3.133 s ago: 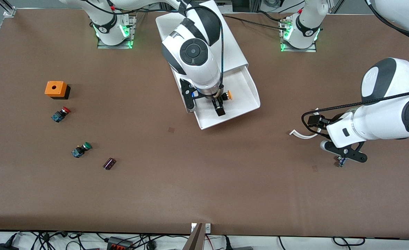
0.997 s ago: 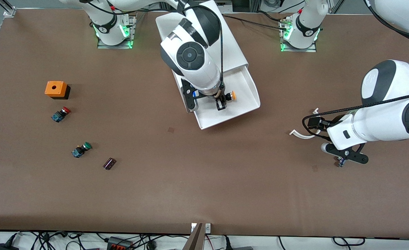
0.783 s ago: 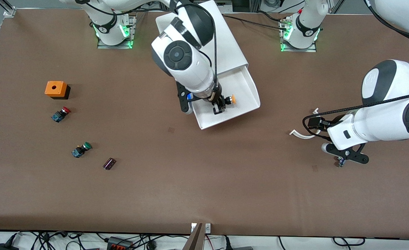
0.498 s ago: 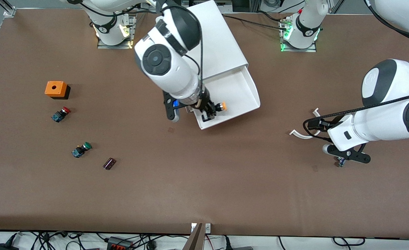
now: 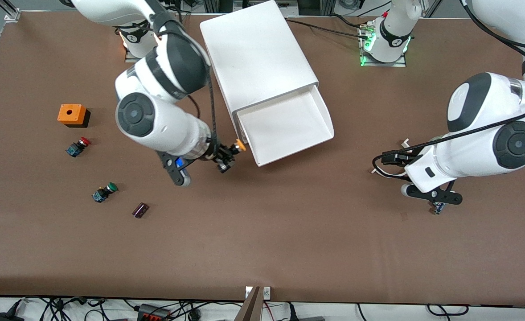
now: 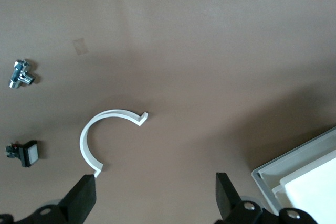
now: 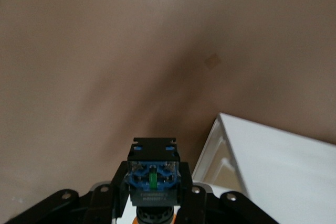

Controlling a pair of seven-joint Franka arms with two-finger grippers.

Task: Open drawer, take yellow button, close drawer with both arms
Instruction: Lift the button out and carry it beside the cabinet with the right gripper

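Right gripper [image 5: 227,157] clamped on button [image 5: 239,146], now out of open drawer [image 5: 285,127], over bare counter [image 5: 262,232]. Left gripper [image 6: 152,195] apart, waits.

**Where things lie around the two claws**

The right gripper [image 5: 226,157] hangs over the table [image 5: 262,249], just beside the corner of the pulled-out drawer [image 5: 285,129] at the right arm's end, with the button [image 5: 235,147] clamped between its fingers. The cabinet [image 5: 256,51] stands next to it, toward the robots' bases. Well apart from this claw, toward the right arm's end, lie the square box [image 5: 72,114], the red-capped button [image 5: 77,146], the green-capped button [image 5: 104,192] and a small block [image 5: 140,210].

The left gripper [image 6: 155,203] waits over the table, its fingers spread, near the left arm's end. Under it lies the curved bracket [image 6: 102,132]; near that are a metal fitting [image 6: 21,73] and a small switch part [image 6: 23,153].
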